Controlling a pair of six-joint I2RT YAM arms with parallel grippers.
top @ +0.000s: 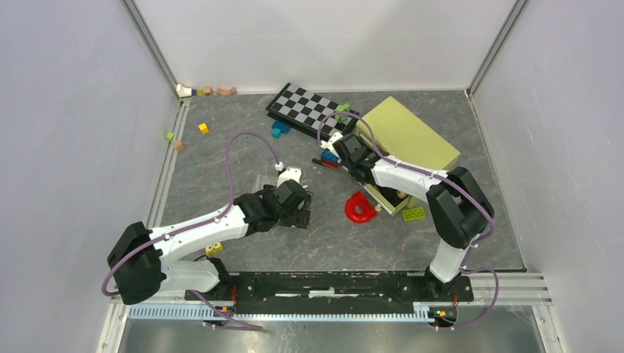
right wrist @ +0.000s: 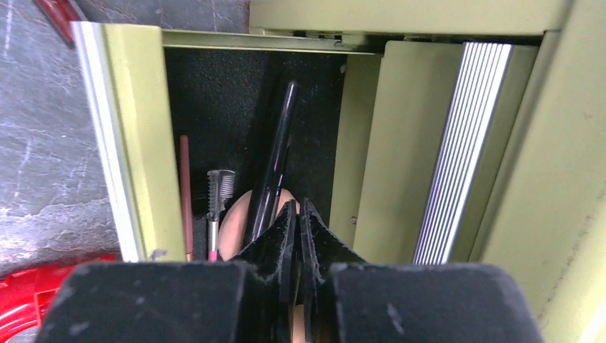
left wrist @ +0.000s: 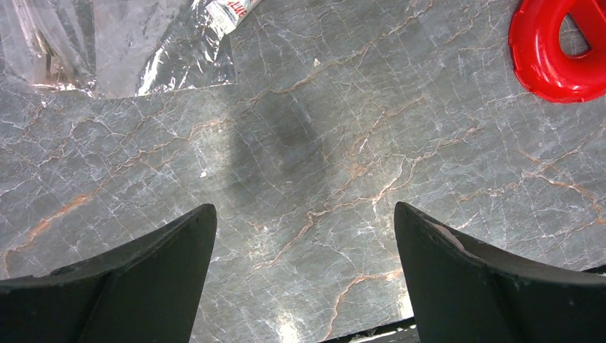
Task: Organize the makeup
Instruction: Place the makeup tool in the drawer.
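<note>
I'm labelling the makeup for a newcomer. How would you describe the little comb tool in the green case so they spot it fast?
Find the open olive-green case and look into its black-lined compartment. In the right wrist view, by its left wall, between a thin pink pencil and a long black stick, lies the comb tool: the only item there with a toothed metallic head.

A red horseshoe piece [top: 360, 209] is lying on the grey marbled worktop [top: 324, 243], with a green brick [top: 413, 214] sitting near on its right, a checkerboard [top: 305, 109] resting well behind it and a yellow brick [top: 203, 128] lying far to its left.
</note>
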